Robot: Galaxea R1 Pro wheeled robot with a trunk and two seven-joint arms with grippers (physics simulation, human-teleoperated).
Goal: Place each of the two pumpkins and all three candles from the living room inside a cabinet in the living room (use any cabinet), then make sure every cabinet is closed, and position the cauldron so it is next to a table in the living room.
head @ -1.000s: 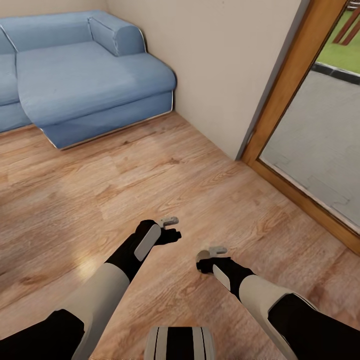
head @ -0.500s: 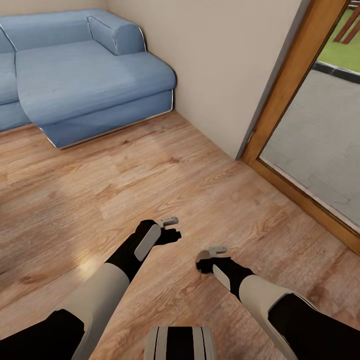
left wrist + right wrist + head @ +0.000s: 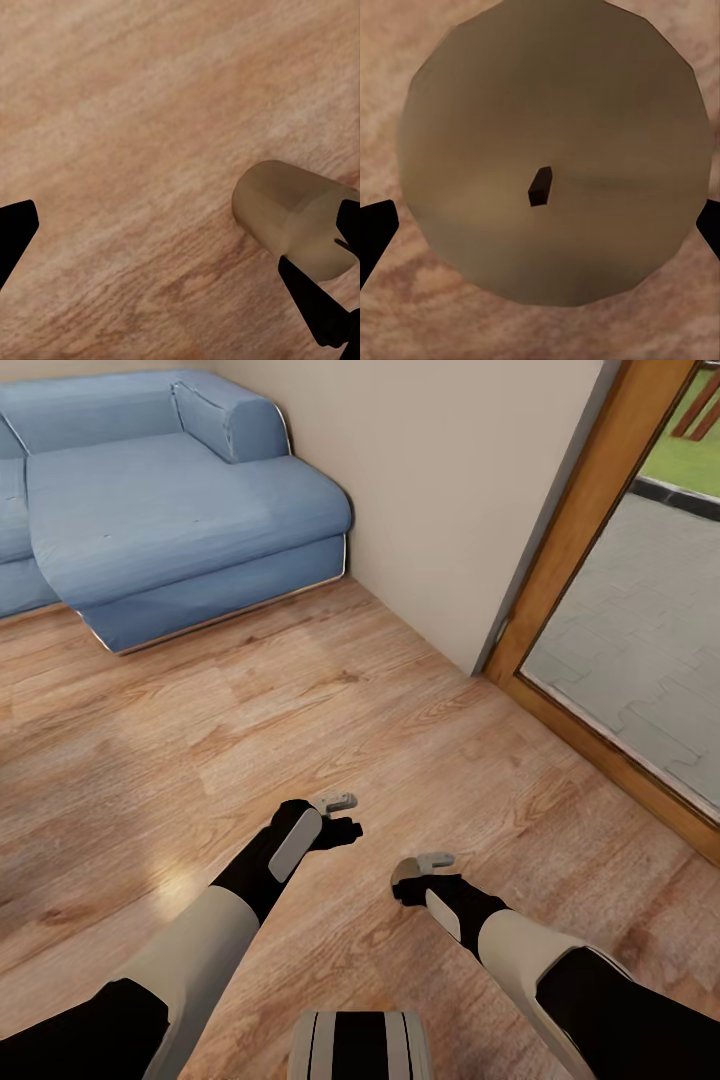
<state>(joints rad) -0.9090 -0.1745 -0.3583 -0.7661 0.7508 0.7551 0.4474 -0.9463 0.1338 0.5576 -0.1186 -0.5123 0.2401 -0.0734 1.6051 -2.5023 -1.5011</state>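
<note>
Sofa point(image 3: 170, 500) shifted up as head moved, right fingers point(image 3: 405, 882) gripping candle point(image 3: 555, 150), left fingers point(image 3: 350, 830) open

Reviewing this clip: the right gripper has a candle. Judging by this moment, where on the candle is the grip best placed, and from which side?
Across the round side wall, coming end-on over the wick face. The right wrist view looks straight onto the candle's flat circular top with the small dark wick central, a dark fingertip at each flank. It is a short plain cylinder, so opposite sides give the right gripper a centred pinch.
</note>
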